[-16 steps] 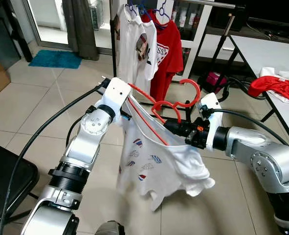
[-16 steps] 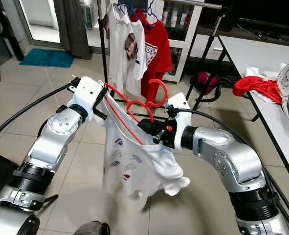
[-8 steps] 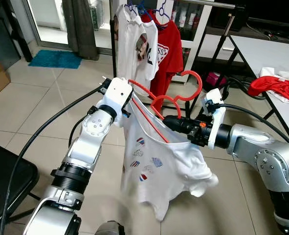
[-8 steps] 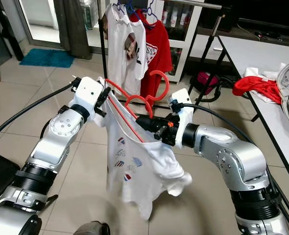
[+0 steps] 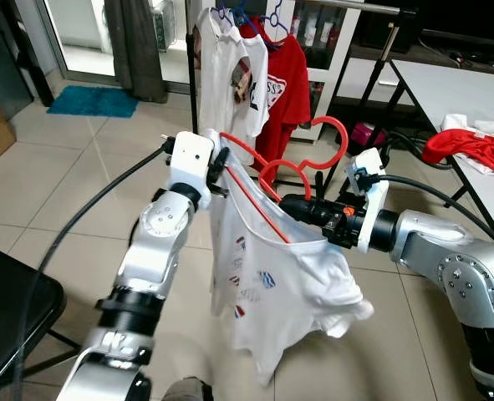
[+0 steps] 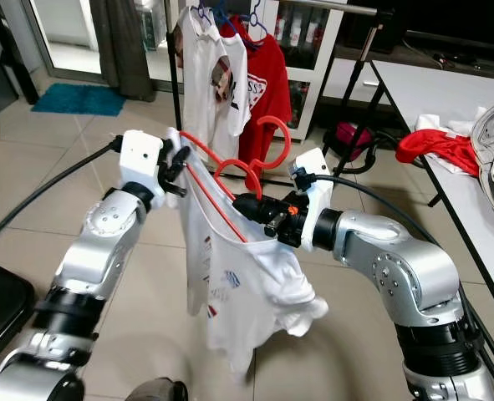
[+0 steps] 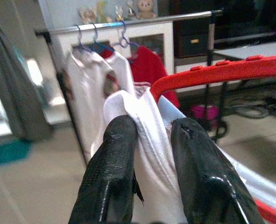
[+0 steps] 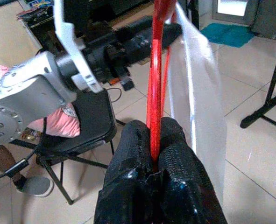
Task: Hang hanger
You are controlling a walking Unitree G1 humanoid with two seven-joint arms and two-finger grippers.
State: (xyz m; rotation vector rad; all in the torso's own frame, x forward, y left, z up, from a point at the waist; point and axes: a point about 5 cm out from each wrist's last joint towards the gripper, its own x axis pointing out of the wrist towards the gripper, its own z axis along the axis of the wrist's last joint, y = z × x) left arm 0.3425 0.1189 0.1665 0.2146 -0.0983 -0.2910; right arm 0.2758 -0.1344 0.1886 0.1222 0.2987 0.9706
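**Q:** Both sets of jaws — what are they doing?

**A:** Only the right is clamped on something. The right gripper has its two black fingers pinched tight on the red hanger, the red wire running up from between the pads. The left gripper is open around a fold of the white T-shirt, right where the cloth wraps over the hanger's end.

**Q:** Where is the hanger, then?

**A:** In the air between the two arms, in front of the robot at about chest height, with the shirt draped down from it toward the tiled floor. Beyond it stands the clothes rack, where a white shirt and a red shirt already hang.

**Q:** Is it held at two places?

**A:** My reading: the right gripper carries the hanger near its neck, while the left is open around the shoulder of the garment.

**Q:** Which way does it point?

**A:** Its long axis runs across the robot from left to right, sloping down from the left gripper to the right one. The hook curls upward, on the side toward the rack, and is not yet over the rail
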